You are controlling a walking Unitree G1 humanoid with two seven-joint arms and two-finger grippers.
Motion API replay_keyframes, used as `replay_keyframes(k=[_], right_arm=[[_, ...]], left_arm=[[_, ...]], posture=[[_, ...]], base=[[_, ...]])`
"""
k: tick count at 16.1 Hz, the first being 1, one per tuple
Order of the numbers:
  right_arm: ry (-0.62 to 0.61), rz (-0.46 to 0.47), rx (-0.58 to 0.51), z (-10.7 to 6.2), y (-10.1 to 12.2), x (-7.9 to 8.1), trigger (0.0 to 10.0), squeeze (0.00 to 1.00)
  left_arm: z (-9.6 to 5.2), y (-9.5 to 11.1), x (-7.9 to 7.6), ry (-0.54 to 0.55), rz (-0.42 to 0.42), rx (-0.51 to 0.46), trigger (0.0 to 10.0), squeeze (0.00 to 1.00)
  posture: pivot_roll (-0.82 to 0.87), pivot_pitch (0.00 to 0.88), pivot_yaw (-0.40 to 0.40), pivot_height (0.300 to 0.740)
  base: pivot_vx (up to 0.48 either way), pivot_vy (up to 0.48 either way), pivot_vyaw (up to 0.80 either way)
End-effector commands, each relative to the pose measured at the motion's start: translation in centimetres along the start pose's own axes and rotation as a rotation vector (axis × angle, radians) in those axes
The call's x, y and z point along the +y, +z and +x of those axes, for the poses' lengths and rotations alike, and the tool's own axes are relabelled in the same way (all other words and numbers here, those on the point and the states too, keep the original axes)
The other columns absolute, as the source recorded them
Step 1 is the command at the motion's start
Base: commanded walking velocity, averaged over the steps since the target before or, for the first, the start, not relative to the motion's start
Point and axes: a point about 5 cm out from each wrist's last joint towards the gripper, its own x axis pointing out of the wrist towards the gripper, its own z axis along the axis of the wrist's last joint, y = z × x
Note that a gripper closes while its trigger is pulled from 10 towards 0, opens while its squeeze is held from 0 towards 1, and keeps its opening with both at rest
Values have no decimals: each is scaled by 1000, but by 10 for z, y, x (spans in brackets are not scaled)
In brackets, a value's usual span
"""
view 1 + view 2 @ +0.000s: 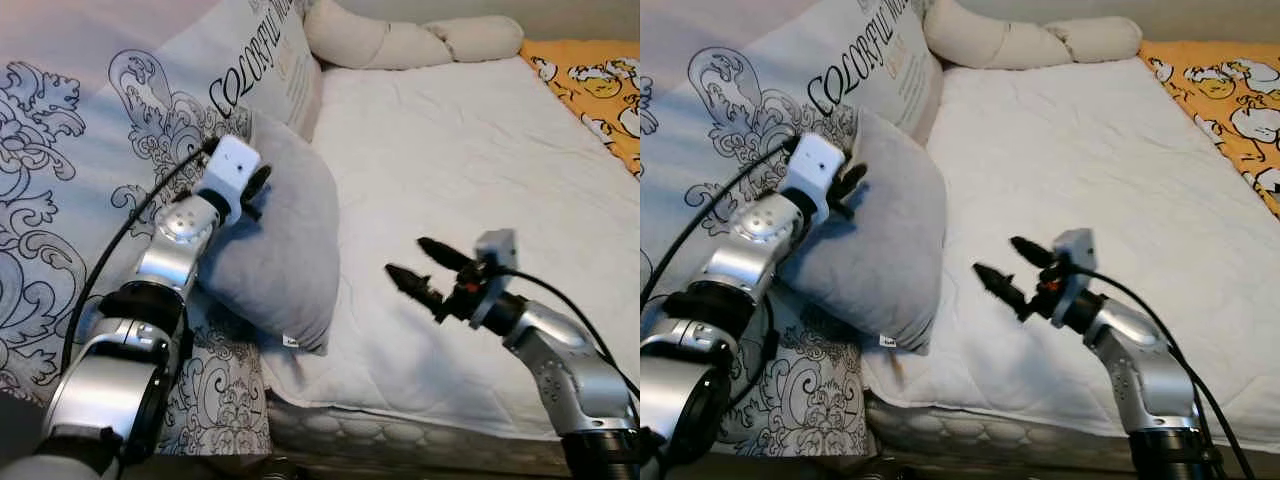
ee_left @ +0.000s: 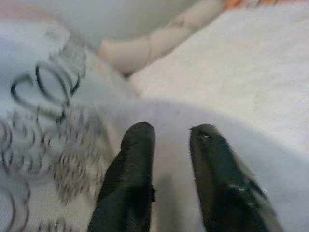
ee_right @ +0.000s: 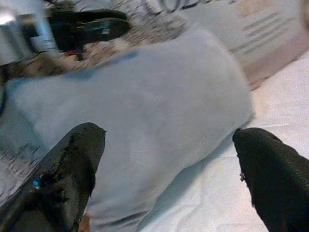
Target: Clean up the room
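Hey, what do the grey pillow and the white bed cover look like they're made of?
The grey pillow looks like soft matte woven or knit fabric over loose filling: it sags and creases near its bottom corner. The white bed cover appears to be quilted cotton-like cloth, matte, with a faint stitched texture; the exact fibre can't be told.

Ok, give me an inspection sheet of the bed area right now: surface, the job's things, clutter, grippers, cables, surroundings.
Surface: white mattress cover, bare across the middle.
Job's things: grey pillow standing on edge at the mattress's left side, leaning against the patterned bedding.
Clutter: printed cushion behind the pillow; long cream bolster along the head end; orange cartoon blanket at the far right.
Grippers: left gripper at the pillow's upper edge, fingers slightly apart, grip unclear; right gripper open, above the mattress, pointing at the pillow without touching.
Cables: black cable along the left arm, another along the right arm.
Surroundings: plain grey wall behind the head end.
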Motion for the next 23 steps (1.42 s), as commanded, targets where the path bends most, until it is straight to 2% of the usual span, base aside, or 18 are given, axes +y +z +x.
replay_keyframes(k=[1,2,4,5,6,7,8,10,12,14,16,20,23], right_arm=[[-48,0,-75,-1,9,-2,10000,1000],[-64,13,-101,-1,11,-3,10000,1000],[-153,9,-161,-4,14,-4,10000,1000],[-280,-23,-172,-7,12,-6,10000,1000],[-327,-11,-155,-8,9,-6,10000,1000],[-460,20,-166,-13,6,-8,10000,1000],[-533,34,-186,-17,5,-10,10000,1000],[-547,28,-167,-15,1,-6,10000,1000],[-542,8,-193,-10,4,-4,10000,1000],[-570,13,-181,-6,0,-1,10000,1000],[-556,-24,-149,-1,-2,3,10000,1000],[-614,-30,-102,-3,-10,-4,10000,1000],[-636,-27,-46,0,-23,-5,10000,1000]], left_arm=[[-3,16,2,10,-66,-91,10000,1000],[-4,21,2,24,-91,-123,10000,1000],[-15,26,-10,23,-217,-155,10000,1000],[-30,19,-27,27,-327,-150,10000,1000],[-37,13,-35,47,-348,-134,10000,1000],[-49,2,-47,83,-398,-93,10000,1000],[-54,-2,-52,100,-417,-79,10000,1000],[-61,-6,-59,118,-428,-36,10000,1000],[-68,-10,-62,147,-423,-7,10000,1000],[-82,-18,-61,184,-381,43,10000,1000],[-86,-23,-58,226,-388,71,10000,1000],[-99,-39,-61,270,-382,154,10000,1000],[-107,-55,-55,318,-380,211,10000,1000]], posture=[[-31,0,96,740],[-29,0,94,740],[-31,0,98,740],[-44,0,107,740],[-45,0,100,740],[-62,0,95,740],[-65,0,95,740],[-80,0,99,740],[-53,0,70,740],[-29,0,42,740],[-22,0,34,740],[-14,0,15,740],[-28,0,9,740]], base=[[0,0,0],[0,0,0],[0,0,0],[0,0,0],[0,0,0],[0,-244,0],[0,-244,0],[0,-426,0],[0,-420,0],[0,-401,0],[0,-399,0],[0,-385,0],[0,-275,0]])
